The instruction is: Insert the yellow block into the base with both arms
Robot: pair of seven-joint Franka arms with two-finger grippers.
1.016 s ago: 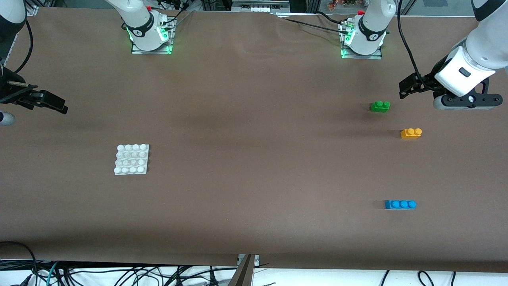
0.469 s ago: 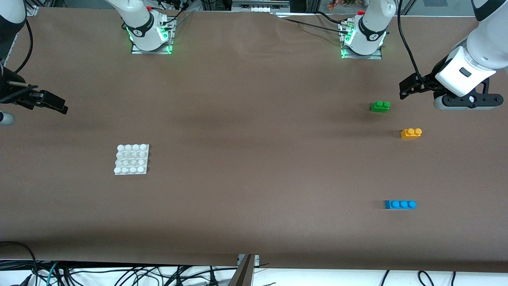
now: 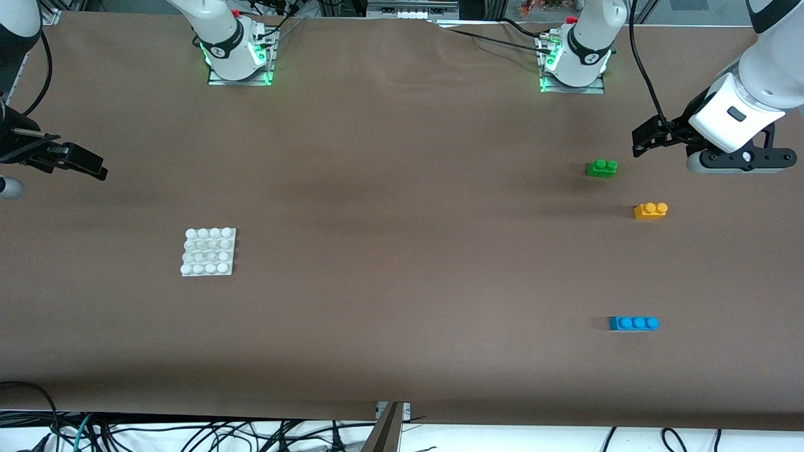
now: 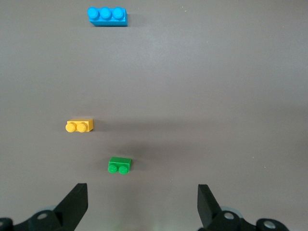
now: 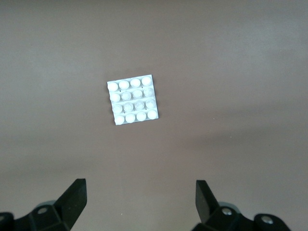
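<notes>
Your left gripper (image 4: 142, 204), jaws wide and empty, hangs above the table with a green two-stud plastic brick (image 4: 119, 165) lying closer under it than the small orange-yellow two-stud plastic block (image 4: 79, 125), so you risk grabbing green, while your right gripper (image 5: 139, 202), equally spread, waits above the flat white studded square base (image 5: 133, 99).

left end effector (image 3: 653, 135) | held still above the table | nothing held

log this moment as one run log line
stage: not started | left claw: open, over bare table by green brick | right claw: open, nothing held | yellow block: on table | base: bare
</notes>
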